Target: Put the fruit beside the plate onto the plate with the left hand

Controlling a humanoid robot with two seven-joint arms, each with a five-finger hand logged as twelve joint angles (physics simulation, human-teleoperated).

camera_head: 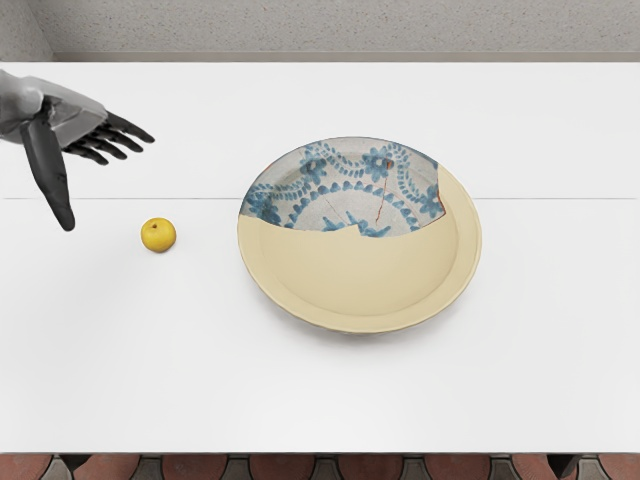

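Below and just right of the left hand (75, 140), whose fingers are spread and hold nothing, apparently ready for a grasp, the fruit (158, 235) sits on the table (120, 370), well apart from the plate (360, 235) farther right.

Bright even light, sharp focus throughout, faint soft shadow under the near rim of the plate (300, 285), white table (320, 400) around it nearly washed out
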